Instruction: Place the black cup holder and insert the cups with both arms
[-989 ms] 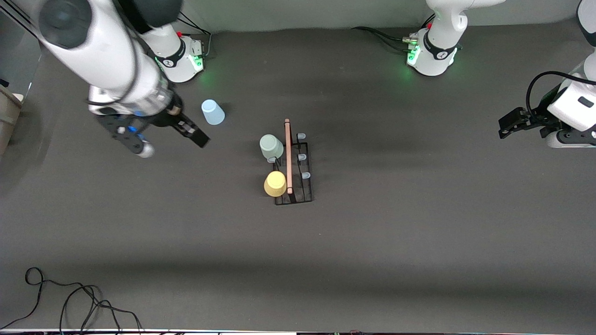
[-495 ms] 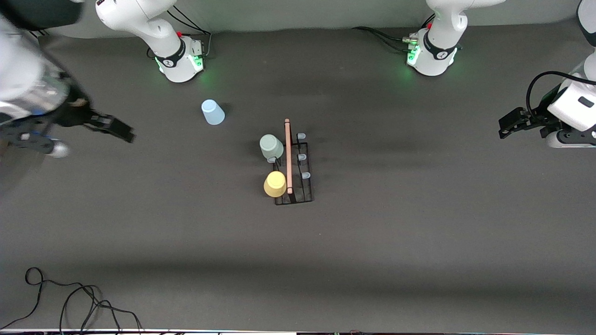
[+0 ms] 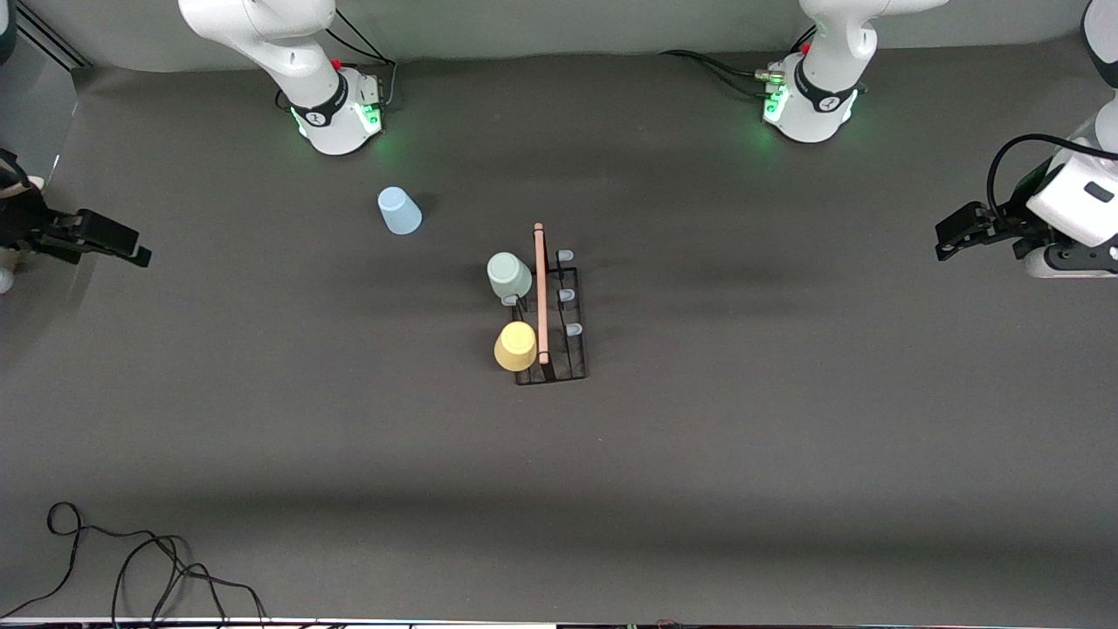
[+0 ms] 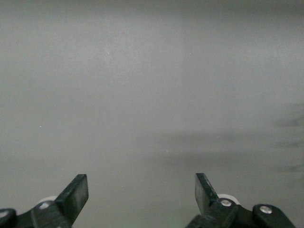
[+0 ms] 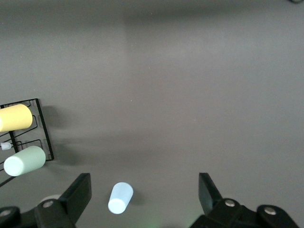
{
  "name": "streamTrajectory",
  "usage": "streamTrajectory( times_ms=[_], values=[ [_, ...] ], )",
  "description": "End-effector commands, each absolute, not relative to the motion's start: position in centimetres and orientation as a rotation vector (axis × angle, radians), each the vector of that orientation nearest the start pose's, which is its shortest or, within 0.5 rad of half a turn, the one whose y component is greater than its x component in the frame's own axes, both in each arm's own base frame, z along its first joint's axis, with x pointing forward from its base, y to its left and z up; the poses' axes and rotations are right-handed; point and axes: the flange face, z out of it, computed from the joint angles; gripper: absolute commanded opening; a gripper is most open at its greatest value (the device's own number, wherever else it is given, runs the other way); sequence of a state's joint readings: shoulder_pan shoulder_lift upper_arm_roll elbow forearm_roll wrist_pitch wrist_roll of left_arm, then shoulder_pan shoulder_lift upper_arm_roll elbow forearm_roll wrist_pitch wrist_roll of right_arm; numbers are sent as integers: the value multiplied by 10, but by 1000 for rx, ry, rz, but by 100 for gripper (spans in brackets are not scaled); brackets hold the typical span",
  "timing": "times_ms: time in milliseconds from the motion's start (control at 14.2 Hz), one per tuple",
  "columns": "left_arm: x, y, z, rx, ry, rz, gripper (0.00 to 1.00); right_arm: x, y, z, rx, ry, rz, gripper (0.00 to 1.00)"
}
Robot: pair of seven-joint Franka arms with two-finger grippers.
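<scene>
The black cup holder stands mid-table, its wooden rod handle on top. A mint cup and a yellow cup sit on its pegs on the side toward the right arm's end; both also show in the right wrist view, mint cup and yellow cup. A pale blue cup stands mouth down on the table, farther from the front camera than the holder. My right gripper hangs open and empty over the table's right-arm end, with the blue cup below it in its wrist view. My left gripper waits open at the other end.
Three bare pale-blue-tipped pegs line the holder's side toward the left arm's end. The arms' green-lit bases stand along the table's edge farthest from the front camera. A black cable lies coiled at the corner nearest that camera, at the right arm's end.
The right arm has swung away from beside the pale blue cup to the table's right-arm end, still open and empty. The left arm and the cups have not moved.
</scene>
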State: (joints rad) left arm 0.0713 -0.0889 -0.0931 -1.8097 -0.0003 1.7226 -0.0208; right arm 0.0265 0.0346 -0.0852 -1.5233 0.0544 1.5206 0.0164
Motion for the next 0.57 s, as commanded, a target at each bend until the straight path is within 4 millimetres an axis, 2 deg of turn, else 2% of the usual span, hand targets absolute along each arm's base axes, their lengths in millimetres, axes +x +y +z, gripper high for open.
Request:
streamTrajectory(
  times_ms=[0,495],
  values=[
    [536,-15,574,-3116,-15,-29,100,556,-21,623,-3100,23,21,100],
    [536,-15,574,-3116,-15,-29,100,557,-21,627,-3141,-29,0,100]
  ],
)
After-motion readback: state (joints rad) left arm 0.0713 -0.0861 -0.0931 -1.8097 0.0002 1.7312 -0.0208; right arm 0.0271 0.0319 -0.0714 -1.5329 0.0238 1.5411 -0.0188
